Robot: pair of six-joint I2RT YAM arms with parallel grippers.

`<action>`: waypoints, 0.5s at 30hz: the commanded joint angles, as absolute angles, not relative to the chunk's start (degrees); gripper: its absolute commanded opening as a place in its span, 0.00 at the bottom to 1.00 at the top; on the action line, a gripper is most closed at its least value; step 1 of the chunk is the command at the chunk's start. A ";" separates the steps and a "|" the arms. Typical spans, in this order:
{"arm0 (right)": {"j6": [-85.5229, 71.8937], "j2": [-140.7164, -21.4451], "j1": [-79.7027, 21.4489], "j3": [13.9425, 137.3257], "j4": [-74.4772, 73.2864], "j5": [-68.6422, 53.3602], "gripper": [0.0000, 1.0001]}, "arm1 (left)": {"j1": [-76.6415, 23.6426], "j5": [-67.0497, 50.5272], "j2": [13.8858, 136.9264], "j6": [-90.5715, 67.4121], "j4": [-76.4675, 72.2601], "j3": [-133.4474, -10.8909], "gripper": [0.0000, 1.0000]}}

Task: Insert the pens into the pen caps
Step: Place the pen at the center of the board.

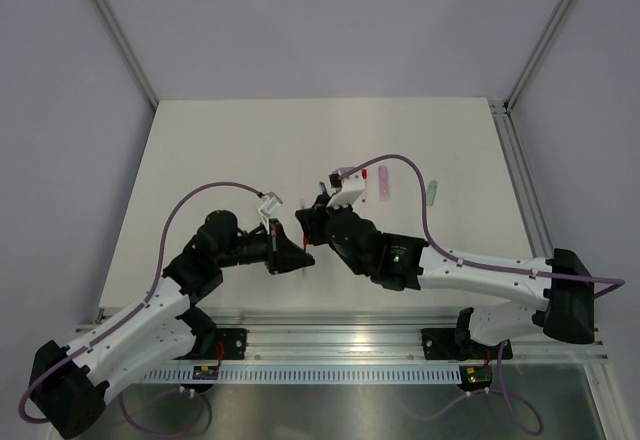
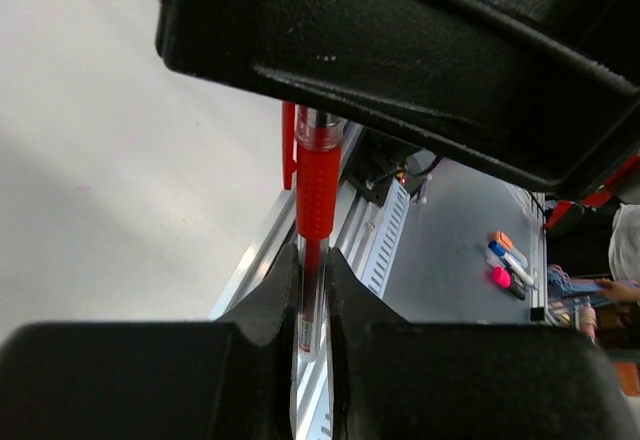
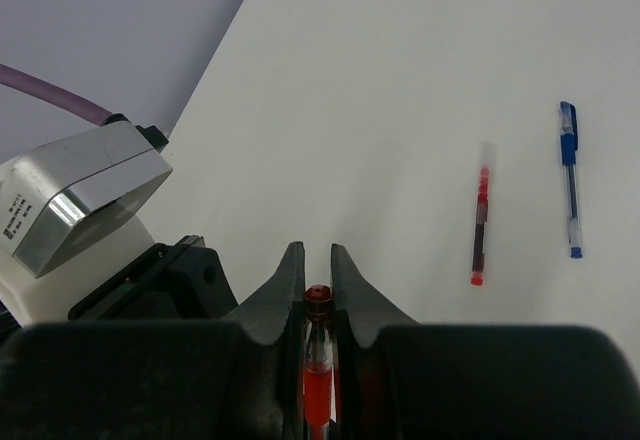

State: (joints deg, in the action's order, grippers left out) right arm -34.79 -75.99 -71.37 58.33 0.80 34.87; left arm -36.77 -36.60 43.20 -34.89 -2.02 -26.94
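Top view: both arms are bent in toward the middle of the table, and the left pincer and right pincer sit nose to nose, basically touching. Too small from up here to see what's between them. A pink pen and a green pen lie flat on the table beyond the right arm, near each other but apart.

Left wrist view: the left pincer is clamped tight on the held red pen, squeezing its clear barrel. The red grip section sticks out past the fingertips, and the far end runs straight up into the black body of the right pincer. A red clip sits alongside the pen right there.

Right wrist view: the right pincer is closed on what looks like the red cap, a red-and-clear piece with its round end poking out between the fingertips. Further out, a loose red pen and a blue pen lie side by side on the table, not touching.
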 commanded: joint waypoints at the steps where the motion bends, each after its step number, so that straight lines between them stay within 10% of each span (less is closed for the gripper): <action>1: -39.81 -80.59 -78.31 53.00 -14.50 24.86 0.00 | -34.63 -26.80 42.71 -37.53 -27.25 -35.68 0.00; 11: -35.42 -78.57 -77.87 58.00 -13.53 30.41 0.00 | -34.72 -27.86 38.06 -37.09 -19.69 -30.24 0.00; 15: -35.33 -78.14 -75.59 60.90 -11.44 30.15 0.26 | -34.72 -29.00 37.09 -41.12 -23.90 -24.27 0.00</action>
State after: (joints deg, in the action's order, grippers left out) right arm -35.77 -76.20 -73.32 61.12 -1.45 38.02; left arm -36.75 -37.23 38.65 -37.30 -4.14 -24.40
